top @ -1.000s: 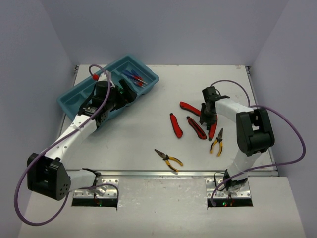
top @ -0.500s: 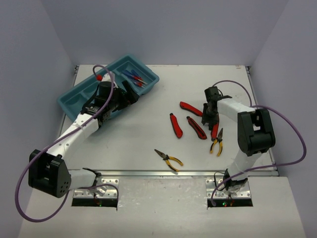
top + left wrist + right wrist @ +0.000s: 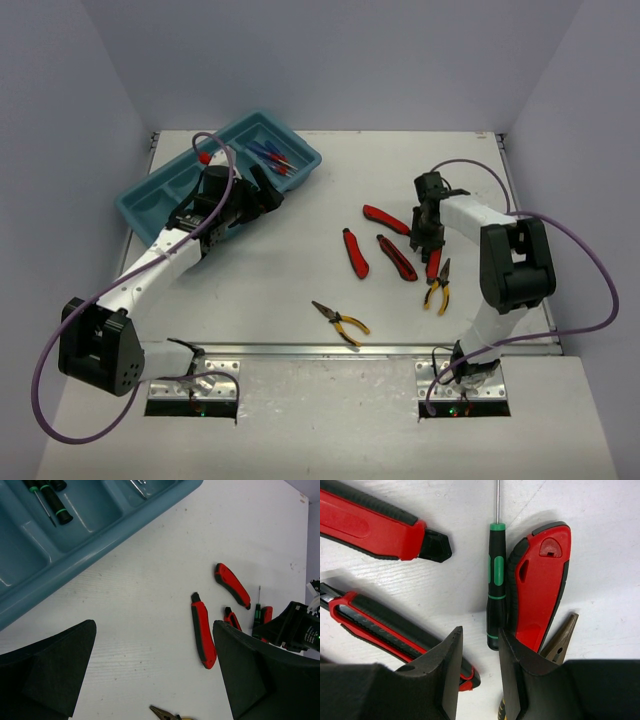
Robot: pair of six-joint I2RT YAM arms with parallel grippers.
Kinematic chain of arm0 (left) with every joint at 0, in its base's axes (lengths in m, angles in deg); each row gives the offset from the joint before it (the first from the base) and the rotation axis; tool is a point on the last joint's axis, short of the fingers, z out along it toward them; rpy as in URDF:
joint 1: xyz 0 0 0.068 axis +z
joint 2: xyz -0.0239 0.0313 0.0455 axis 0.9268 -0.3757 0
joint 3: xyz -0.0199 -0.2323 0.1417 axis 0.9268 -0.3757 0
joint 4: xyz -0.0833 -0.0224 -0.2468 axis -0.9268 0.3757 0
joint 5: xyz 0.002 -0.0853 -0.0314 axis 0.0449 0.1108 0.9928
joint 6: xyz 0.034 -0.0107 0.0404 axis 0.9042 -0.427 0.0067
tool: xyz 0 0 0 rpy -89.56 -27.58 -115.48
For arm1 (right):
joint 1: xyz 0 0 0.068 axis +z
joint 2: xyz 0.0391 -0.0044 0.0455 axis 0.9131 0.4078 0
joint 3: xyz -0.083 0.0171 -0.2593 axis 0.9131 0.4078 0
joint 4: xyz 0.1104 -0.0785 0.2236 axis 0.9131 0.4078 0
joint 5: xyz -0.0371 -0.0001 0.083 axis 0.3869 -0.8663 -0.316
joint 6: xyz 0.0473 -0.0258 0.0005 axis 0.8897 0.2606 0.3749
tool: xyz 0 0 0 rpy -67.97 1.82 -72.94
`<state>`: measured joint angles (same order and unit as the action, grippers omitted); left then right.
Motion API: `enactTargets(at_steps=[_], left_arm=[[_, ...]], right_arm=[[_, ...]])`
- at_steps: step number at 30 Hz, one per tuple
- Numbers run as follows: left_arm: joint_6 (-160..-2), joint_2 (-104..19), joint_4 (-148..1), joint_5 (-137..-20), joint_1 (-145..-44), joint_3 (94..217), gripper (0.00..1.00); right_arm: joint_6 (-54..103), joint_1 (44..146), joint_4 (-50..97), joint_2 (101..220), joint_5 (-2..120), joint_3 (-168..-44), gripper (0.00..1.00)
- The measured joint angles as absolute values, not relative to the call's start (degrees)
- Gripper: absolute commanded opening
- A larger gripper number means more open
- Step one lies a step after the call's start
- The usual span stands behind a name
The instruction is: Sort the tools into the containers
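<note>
The teal tray [image 3: 150, 195] lies at the back left; blue-handled screwdrivers [image 3: 272, 158] rest in its far compartment, dark green/black ones [image 3: 55, 505] in another. My left gripper [image 3: 262, 190] hangs open and empty just past the tray's [image 3: 100, 535] rim, over bare table. Several red-handled tools [image 3: 355, 252] lie at centre right, with yellow-handled pliers [image 3: 340, 321] nearer the front. My right gripper [image 3: 480, 635] is low over them, jaws narrowly apart with nothing between. A green/black screwdriver [image 3: 496, 585] lies just ahead of its right finger [image 3: 520, 665], against a red handle [image 3: 540, 585].
A second pair of yellow pliers [image 3: 439, 285] lies beside the right arm, its tips [image 3: 562, 640] showing under the right finger. Two more red tools [image 3: 375, 530] [image 3: 395, 625] lie left of the right gripper. Grey walls close in the table on three sides.
My left gripper has barely moved, staying by the tray's rim. The right gripper has shifted slightly over the red tools; its jaws keep the same gap.
</note>
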<state>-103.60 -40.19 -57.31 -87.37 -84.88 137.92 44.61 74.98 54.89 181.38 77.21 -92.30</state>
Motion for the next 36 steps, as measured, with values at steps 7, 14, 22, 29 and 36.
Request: enactTargets(at_steps=[7, 14, 22, 29, 36], left_arm=[[-103.56, -40.19, -57.31, -87.37, -84.88, 137.84, 1.00], [-103.57, -40.19, -57.57, -86.52, -84.89, 137.81, 1.00], [-105.46, -40.26, -69.10, -74.78, -84.95, 133.41, 1.00], [-116.07, -42.21, -93.42, -60.74, -89.14, 124.26, 0.99], [-119.77, -43.56, -105.07, -58.64, -95.22, 124.36, 0.59]], right_arm=[[44.54, 74.62, 54.76, 185.28, 77.27, -92.80, 0.29], [44.80, 74.69, 54.65, 185.89, 77.14, -93.45, 0.00], [45.36, 78.39, 50.89, 172.95, 73.68, -85.76, 0.00], [46.76, 87.67, 33.57, 152.28, 50.11, -78.65, 0.00], [51.09, 92.22, 21.81, 150.50, 31.29, -77.23, 0.00]])
